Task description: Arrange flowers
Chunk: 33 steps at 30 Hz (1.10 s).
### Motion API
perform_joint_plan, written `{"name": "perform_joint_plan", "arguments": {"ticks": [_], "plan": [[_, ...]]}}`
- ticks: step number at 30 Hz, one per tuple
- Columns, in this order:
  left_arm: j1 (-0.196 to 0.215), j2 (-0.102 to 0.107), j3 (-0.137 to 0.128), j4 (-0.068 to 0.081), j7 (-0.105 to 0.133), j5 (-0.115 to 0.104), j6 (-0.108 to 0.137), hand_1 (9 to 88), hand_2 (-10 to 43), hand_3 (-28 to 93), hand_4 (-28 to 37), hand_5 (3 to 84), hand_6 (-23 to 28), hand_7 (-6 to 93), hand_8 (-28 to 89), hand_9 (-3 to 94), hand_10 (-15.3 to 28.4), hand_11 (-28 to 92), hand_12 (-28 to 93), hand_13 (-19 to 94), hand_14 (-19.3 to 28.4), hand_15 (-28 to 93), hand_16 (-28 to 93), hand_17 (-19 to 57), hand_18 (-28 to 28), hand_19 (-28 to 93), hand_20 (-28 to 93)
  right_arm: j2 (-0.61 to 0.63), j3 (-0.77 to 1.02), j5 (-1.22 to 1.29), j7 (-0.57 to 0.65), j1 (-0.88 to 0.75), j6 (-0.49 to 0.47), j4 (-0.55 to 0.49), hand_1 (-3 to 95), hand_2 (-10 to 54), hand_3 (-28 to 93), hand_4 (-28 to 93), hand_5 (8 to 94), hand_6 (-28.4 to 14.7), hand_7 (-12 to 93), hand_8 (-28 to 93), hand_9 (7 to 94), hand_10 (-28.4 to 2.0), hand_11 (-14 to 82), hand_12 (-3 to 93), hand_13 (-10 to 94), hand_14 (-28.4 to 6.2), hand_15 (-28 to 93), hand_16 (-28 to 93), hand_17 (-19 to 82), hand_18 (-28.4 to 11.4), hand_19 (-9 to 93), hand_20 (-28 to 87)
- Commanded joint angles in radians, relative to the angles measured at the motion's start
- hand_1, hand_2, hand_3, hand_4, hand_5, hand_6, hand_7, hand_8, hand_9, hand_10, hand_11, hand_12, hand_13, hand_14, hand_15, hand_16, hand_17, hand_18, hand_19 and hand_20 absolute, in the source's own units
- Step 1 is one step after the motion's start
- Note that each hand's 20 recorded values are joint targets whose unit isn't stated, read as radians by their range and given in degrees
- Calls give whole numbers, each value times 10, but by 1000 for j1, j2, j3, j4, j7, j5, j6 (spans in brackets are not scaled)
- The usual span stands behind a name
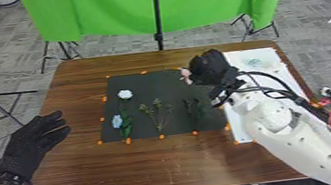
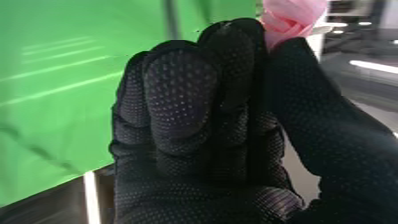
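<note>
- one left hand (image 1: 34, 145) is held at the left edge of the brown table (image 1: 86, 172), its fingers loosely extended and nothing gripped. if it were swung inward, the nearest blooms could be brushed out of line.
- on the dark mat (image 1: 147, 131), a blue flower (image 1: 118, 121) is laid close beside the stem of a white flower (image 1: 125, 94). because leaves and stems are crowded there, both might be dragged when only one is picked.
- farther right, a thin branching sprig (image 1: 158, 112) is set down on the mat. its fine twigs could be snagged or bent by a broad grasp.
- next to it, dark green leafy stems (image 1: 192, 108) are laid; against the mat they are poorly set off, so a grasp could be misjudged.
- over the mat's upper right part, a pink flower (image 1: 186, 75) is pinched between thumb and fingers of the right hand (image 1: 211, 69). since it is caught near the fingertips, it could be twisted or dropped if the pinch were eased, or its petals crushed if it were tightened.
- at the far right, a pale round thing (image 1: 255, 63) is seen on the white sheet (image 1: 242, 131); whether it is a vase cannot be told. if the flower is meant for it, the rim could be missed through poor stem alignment.
</note>
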Motion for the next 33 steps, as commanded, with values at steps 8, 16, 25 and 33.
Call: {"name": "perform_joint_plan", "arguments": {"ticks": [8, 16, 25, 33], "plan": [[-7, 3, 28, 9, -12, 3, 3, 266, 62, 727, -283, 414, 69, 246, -117, 346, 156, 339, 143, 272, 185, 510, -74, -63, 238, 627, -35, -247, -274, -111, -50, 262, -45, 232, 467, -73, 828, -283, 737, 6, 444, -126, 878, -46, 336, 366, 845, -17, 544, 283, 337, -143, 747, 357], [-9, 2, 29, 11, -12, 4, -1, 265, 61, 728, -283, 414, 69, 245, -117, 346, 157, 339, 144, 272, 184, 510, -74, -63, 238, 627, -34, -260, -352, -169, -3, 293, -36, 277, 466, -72, 827, -283, 737, 7, 444, -129, 876, -48, 338, 367, 842, -16, 546, 283, 336, -142, 747, 357], [-17, 7, 34, 15, -13, 3, -3, 267, 62, 726, -283, 414, 70, 245, -116, 346, 156, 339, 144, 272, 184, 508, -74, -63, 238, 627, -34, -285, -381, -208, 27, 317, -10, 337, 465, -71, 823, -283, 732, 9, 447, -132, 870, -48, 336, 370, 836, -16, 547, 285, 332, -142, 746, 359], [-16, 7, 33, 16, -13, 4, -1, 265, 62, 727, -283, 414, 70, 246, -117, 346, 157, 341, 144, 272, 184, 509, -74, -63, 237, 626, -35, -295, -380, -225, 26, 322, -4, 366, 467, -68, 818, -283, 723, 11, 452, -137, 862, -46, 331, 377, 828, -16, 548, 285, 330, -141, 745, 360]]}}
